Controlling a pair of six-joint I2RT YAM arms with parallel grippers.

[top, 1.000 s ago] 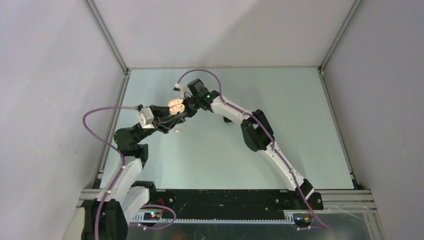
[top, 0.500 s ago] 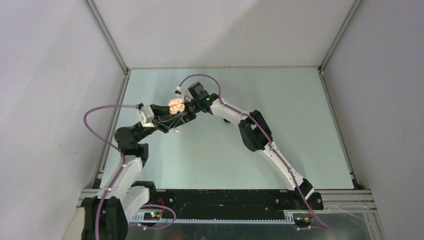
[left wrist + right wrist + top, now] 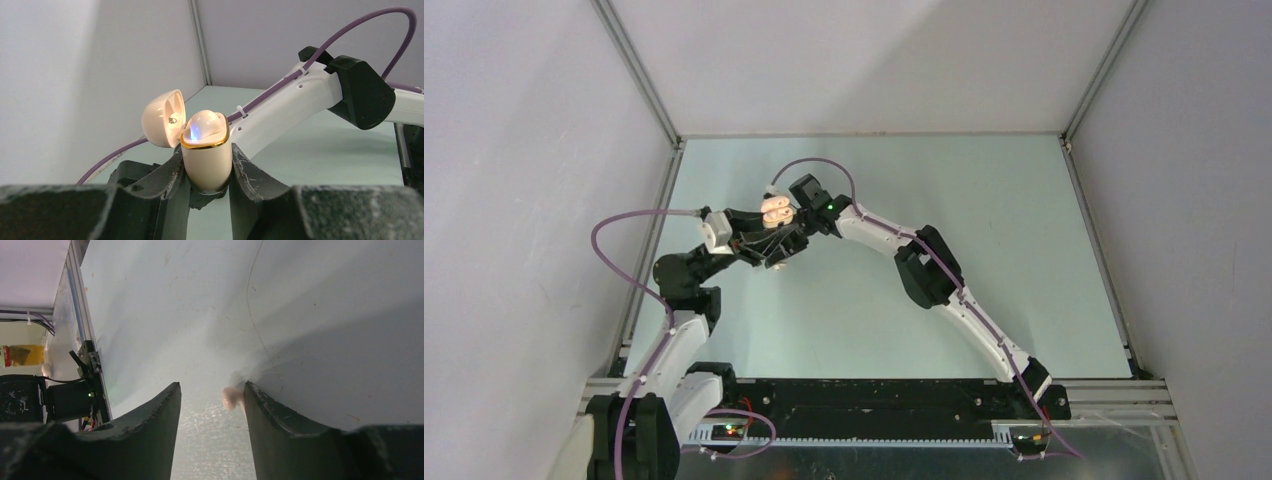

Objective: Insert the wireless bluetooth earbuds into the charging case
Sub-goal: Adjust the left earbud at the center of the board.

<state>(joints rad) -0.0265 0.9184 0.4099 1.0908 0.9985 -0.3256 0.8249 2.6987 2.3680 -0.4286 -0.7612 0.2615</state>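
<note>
Am seeing right end effector (image 3: 210,390) half-open, gripping nothing. Cream earbud (image 3: 231,397) lying on table (image 3: 984,230), touching inner face of one finger, off-centre. Left end effector (image 3: 205,167) clamping charging case (image 3: 205,155) upright, lid (image 3: 162,117) hinged open. Am judging risk: closing from here, one-sided contact flicking earbud away or pinching only its edge. Arms crowding close, so bump could jar case.
</note>
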